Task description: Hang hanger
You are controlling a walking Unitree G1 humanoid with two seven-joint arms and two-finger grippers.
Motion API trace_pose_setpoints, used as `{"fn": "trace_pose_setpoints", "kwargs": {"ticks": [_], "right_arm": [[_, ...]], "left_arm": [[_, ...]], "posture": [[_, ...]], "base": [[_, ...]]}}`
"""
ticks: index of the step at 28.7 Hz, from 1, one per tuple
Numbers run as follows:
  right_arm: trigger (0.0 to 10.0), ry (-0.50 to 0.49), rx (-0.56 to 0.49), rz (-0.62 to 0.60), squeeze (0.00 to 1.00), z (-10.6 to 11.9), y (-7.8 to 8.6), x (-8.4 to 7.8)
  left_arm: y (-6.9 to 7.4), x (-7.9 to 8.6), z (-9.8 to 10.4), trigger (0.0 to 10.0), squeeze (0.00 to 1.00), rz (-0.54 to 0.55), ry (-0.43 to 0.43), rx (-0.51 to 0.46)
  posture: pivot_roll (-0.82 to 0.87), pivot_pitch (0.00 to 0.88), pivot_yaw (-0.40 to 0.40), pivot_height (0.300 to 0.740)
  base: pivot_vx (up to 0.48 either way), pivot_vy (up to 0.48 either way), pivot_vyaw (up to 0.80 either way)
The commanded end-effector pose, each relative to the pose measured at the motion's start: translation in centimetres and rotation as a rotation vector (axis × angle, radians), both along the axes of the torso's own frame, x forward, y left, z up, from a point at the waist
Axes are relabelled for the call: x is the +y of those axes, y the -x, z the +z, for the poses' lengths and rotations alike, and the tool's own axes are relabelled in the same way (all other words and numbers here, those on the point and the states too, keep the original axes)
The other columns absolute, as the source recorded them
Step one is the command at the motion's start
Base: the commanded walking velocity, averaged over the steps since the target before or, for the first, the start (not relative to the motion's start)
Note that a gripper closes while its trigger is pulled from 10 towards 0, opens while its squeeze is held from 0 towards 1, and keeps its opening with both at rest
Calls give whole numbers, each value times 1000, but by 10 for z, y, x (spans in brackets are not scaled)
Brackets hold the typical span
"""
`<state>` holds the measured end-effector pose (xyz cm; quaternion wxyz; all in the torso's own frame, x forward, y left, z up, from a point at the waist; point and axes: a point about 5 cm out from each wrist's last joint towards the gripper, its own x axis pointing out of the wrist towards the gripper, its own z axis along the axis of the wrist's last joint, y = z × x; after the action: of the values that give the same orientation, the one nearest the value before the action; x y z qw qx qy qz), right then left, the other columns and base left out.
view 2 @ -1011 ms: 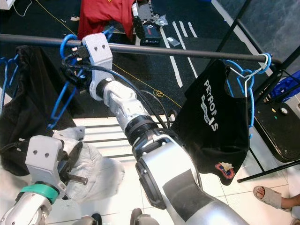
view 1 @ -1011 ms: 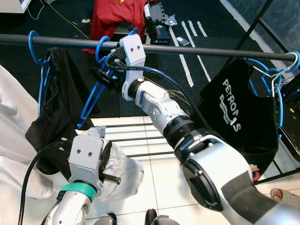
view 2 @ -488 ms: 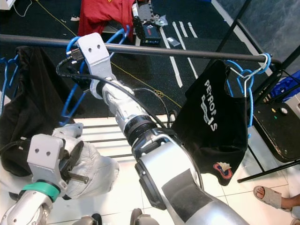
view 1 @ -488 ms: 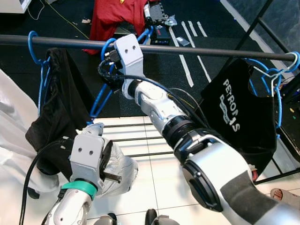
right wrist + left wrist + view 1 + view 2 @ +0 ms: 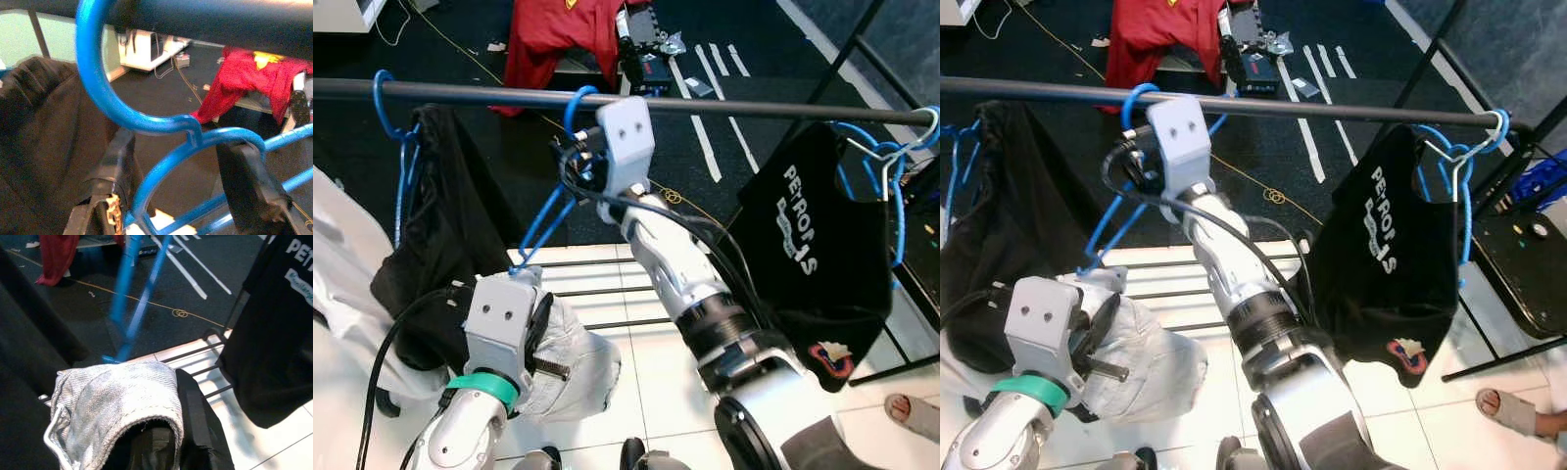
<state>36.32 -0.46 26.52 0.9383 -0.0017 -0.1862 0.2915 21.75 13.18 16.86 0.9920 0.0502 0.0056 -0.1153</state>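
From the left eye view, your right hand (image 5: 576,168) is grasping the blue hanger (image 5: 548,217), its hook over the rail (image 5: 460,94). In the left wrist view, your left hand (image 5: 161,440) is clenching grey fabric (image 5: 112,396).

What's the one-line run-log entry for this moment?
right gripper: shut on blue hanger, hook over rail | left gripper: shut on grey garment | hanger not released
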Motion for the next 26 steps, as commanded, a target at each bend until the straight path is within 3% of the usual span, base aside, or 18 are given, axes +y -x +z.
{"fn": "trace_pose_setpoints", "kwargs": {"ticks": [1,3,4,6,7,8,13,16,21,26], "right_arm": [[10000,15,-13,-18,0,-2,4,-7],[10000,30,-28,-93,0,-10,10,-34],[10000,30,-28,-93,0,-10,10,-34],[10000,41,-8,-200,0,-17,11,-63],[10000,41,-8,-200,0,-17,11,-63],[10000,52,2,-268,0,-19,11,-80],[10000,72,17,-359,0,-22,11,-104],[10000,98,25,-455,0,-23,9,-132],[10000,109,7,-480,0,-16,8,-144],[10000,140,-64,-435,0,1,7,-141]], "left_arm": [[2,-1,0,10000,0,-18,8,-3],[1,0,0,10000,0,-24,5,-2],[1,0,0,10000,0,-24,5,-2],[0,-1,-1,10000,0,-35,2,-1],[0,-1,-1,10000,0,-35,2,-1],[-1,-1,-1,10000,0,-43,1,-1],[-3,-2,0,10000,0,-53,2,-2],[-5,-2,0,10000,0,-60,2,-4],[-7,-2,1,10000,0,-65,1,-5],[-8,-2,1,10000,0,-71,-1,-6]], "posture": [[35,173,-24,740],[28,173,-20,740],[28,173,-20,740],[18,175,-13,740],[18,175,-13,740],[8,174,-7,740],[0,173,-1,740],[-11,170,10,740],[-14,170,13,740],[-16,167,20,740]], "base": [[0,0,0],[0,0,0],[0,0,0],[0,0,0],[0,0,0],[0,0,0],[0,0,0],[0,0,0],[0,0,0],[0,0,0]]}}
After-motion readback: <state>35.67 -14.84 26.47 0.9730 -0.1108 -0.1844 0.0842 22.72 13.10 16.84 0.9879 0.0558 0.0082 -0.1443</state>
